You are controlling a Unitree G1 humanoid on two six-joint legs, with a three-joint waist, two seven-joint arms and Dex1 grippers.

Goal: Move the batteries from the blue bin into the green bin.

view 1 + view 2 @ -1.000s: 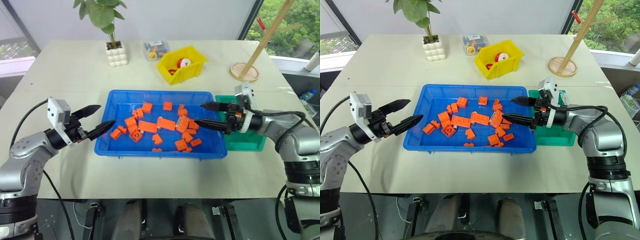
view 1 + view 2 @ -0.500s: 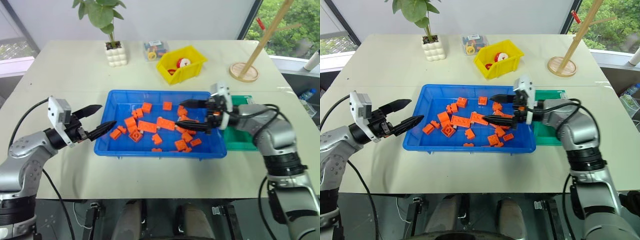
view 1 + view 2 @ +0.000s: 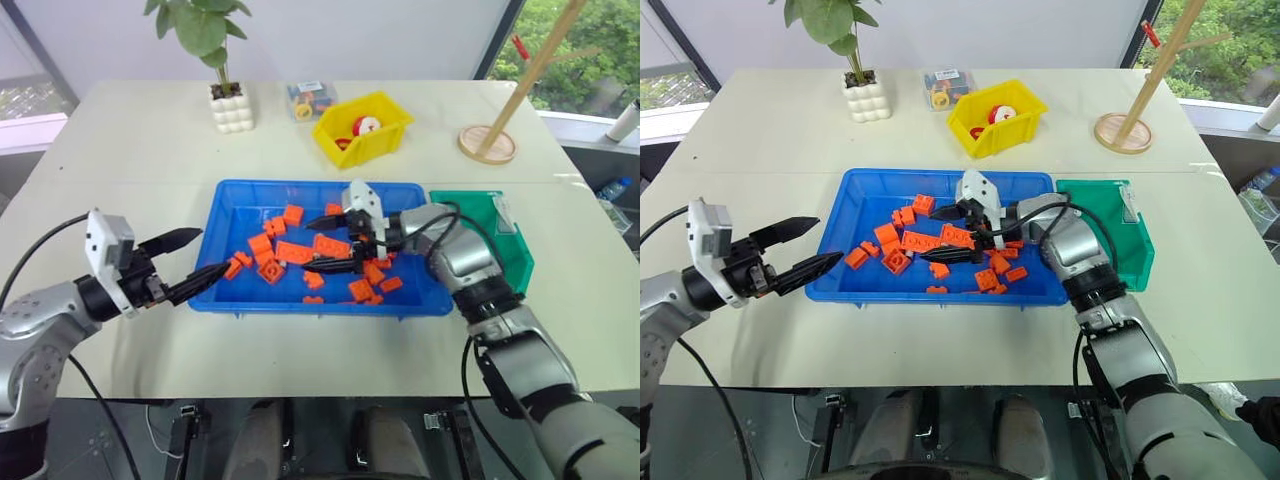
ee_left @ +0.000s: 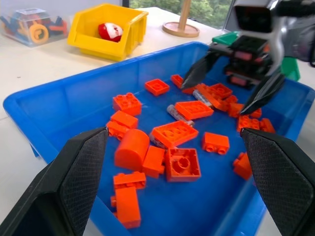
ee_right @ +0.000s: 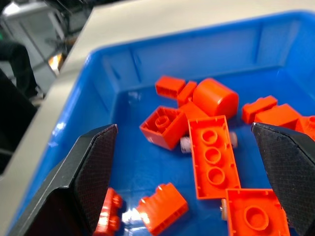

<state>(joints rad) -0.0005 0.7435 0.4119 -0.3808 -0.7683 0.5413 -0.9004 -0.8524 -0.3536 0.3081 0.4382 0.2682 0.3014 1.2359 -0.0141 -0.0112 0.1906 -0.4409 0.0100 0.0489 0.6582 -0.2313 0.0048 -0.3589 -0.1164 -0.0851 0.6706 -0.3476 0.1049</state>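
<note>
The blue bin (image 3: 236,212) lies mid-table, strewn with orange bricks. Silver-grey batteries lie among them: one battery (image 4: 178,114) beside a flat brick, another (image 4: 201,97) nearer the right gripper (image 4: 214,98). The ends of a third battery (image 5: 185,143) poke out from under a long brick. My right gripper (image 3: 309,245) hangs open over the middle of the blue bin, pointing left, with nothing between its fingers. Just outside the bin's left wall, my left gripper (image 3: 211,254) stands open and empty. The green bin (image 3: 482,232) sits against the blue bin's right side.
A yellow bin (image 3: 366,128) holding a red-and-white item stands behind the blue bin. A clear box (image 3: 311,100) of small parts and a potted plant (image 3: 232,106) sit at the back. A wooden stand (image 3: 489,143) rises at the back right.
My right gripper has swept left from the green bin's edge to the middle of the blue bin, still open. The left gripper has shifted slightly toward the front of the table.
</note>
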